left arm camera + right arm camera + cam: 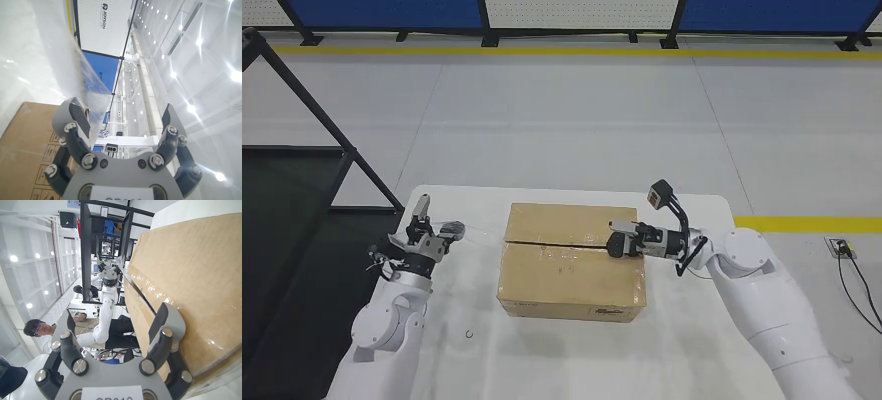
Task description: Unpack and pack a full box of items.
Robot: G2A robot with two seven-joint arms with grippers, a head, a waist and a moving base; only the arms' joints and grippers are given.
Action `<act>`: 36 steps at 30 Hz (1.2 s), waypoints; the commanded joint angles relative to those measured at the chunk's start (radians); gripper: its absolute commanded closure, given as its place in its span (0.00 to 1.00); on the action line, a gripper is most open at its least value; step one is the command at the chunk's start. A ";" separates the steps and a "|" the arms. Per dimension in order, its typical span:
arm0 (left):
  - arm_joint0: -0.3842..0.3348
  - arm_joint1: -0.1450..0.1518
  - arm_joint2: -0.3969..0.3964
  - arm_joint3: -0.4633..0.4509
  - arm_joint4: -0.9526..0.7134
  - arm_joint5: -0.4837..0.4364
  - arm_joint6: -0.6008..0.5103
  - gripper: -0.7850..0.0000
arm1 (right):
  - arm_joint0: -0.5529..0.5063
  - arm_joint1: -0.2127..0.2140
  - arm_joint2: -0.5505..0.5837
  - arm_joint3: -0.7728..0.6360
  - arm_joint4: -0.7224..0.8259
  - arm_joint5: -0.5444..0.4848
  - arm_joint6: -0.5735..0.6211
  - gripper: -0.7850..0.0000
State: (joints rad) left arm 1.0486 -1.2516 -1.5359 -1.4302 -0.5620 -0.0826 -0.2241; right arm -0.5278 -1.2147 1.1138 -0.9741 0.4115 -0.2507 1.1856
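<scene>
- The cardboard box sits in the middle of the white table, long side toward the robot. Both top flaps are down and meet in a dark seam that runs along its length.
- The right gripper lies over the top of the box at the right end of that seam.
- In the right wrist view the right gripper stands spread wide and holds nothing. One finger lies against the box right at the seam's end, and the other finger is off the box in free air.
- Glossy clear tape lies along the seam on the box top.
- The left gripper is near the table's left edge, well apart from the box and pointing upward.
- In the left wrist view the left gripper is also spread wide. A strip of clear tape clings to the pad of one finger and trails away from it, with nothing pinching it.
- The printed side of the box shows beside that finger.
- A small dark loop lies on the table in front of the box's left corner.
</scene>
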 commanded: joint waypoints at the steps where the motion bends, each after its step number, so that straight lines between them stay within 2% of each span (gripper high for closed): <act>1: -0.005 0.000 -0.004 0.016 -0.015 0.005 -0.005 0.00 | -0.002 0.001 0.002 -0.003 0.001 -0.001 0.001 0.00; 5: -0.019 0.001 -0.014 0.057 -0.034 0.049 -0.014 0.00 | -0.007 0.003 0.003 -0.009 0.000 -0.001 0.001 0.00; 11: -0.017 0.006 -0.040 0.116 -0.028 0.050 -0.034 0.00 | -0.011 0.005 0.002 -0.021 -0.002 0.003 0.000 0.00; 16: -0.054 0.015 -0.072 0.180 -0.044 0.095 -0.075 0.00 | -0.011 0.005 -0.003 -0.030 -0.005 0.009 0.001 0.00; 24: -0.113 0.022 -0.091 0.267 -0.053 0.107 -0.122 0.00 | -0.022 0.008 -0.001 -0.047 -0.008 0.009 -0.002 0.00; 36: -0.134 0.030 -0.128 0.240 -0.129 0.095 -0.209 0.00 | -0.039 0.015 0.006 -0.076 -0.015 0.023 -0.013 0.00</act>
State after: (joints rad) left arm 0.9185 -1.2221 -1.6602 -1.1890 -0.6784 0.0100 -0.4237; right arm -0.5667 -1.2001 1.1202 -1.0483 0.3978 -0.2281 1.1723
